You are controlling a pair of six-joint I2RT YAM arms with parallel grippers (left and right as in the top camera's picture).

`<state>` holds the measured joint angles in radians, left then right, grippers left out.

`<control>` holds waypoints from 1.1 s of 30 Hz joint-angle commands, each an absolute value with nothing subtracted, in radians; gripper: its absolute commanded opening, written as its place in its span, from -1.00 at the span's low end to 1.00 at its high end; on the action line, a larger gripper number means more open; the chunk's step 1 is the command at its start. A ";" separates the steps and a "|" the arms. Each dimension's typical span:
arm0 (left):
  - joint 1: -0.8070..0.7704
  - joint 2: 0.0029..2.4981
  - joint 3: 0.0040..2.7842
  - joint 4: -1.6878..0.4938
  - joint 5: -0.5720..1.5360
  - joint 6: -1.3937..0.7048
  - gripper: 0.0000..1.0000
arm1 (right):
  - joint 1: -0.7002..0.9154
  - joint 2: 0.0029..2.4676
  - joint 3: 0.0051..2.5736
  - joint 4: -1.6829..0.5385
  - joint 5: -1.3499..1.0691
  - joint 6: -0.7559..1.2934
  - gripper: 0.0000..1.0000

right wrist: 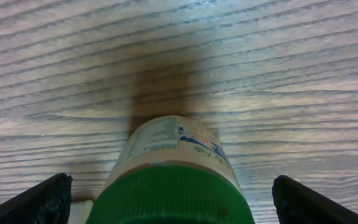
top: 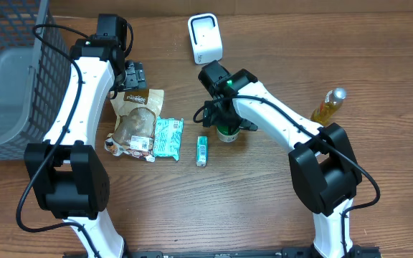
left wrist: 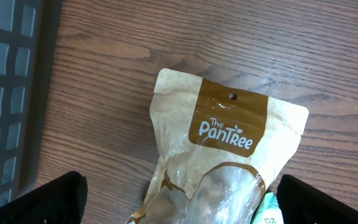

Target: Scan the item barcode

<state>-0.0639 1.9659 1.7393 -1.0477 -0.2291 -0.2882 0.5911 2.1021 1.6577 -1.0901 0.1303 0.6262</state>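
Jar [right wrist: 174, 168] with green lid, upright on table [top: 278, 208], just below white scanner [top: 205, 39] and right of small teal tube [top: 202, 151]. Framed by right gripper [right wrist: 179, 205], poised directly over the lid with jaws spread wide to either side, gripping nothing. Possibly just clear of the lid, though hard to judge with the arm covering most of it from overhead. Printed label facing the wrist camera; no barcode made out.

Left gripper [left wrist: 182, 202] likewise wide open and empty, hovering above top edge of brown pouch [left wrist: 229, 143] lying flat on the wood. Teal packet [top: 168, 137] touching the pouch's right side. Yellow bottle [top: 328, 106] well apart at far right. Grey mesh basket [top: 13, 72] at far left.
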 commanded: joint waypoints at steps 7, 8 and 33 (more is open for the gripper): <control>-0.068 1.962 1.751 -1.046 -0.243 -0.288 0.99 | 0.567 2.106 1.637 -1.086 0.130 0.641 0.93; -0.068 1.962 1.751 -1.046 -0.243 -0.288 0.99 | 0.565 2.106 1.637 -1.086 0.130 0.641 0.89; -0.068 1.962 1.751 -1.046 -0.243 -0.288 0.99 | 0.528 2.106 1.637 -1.138 0.042 0.662 0.63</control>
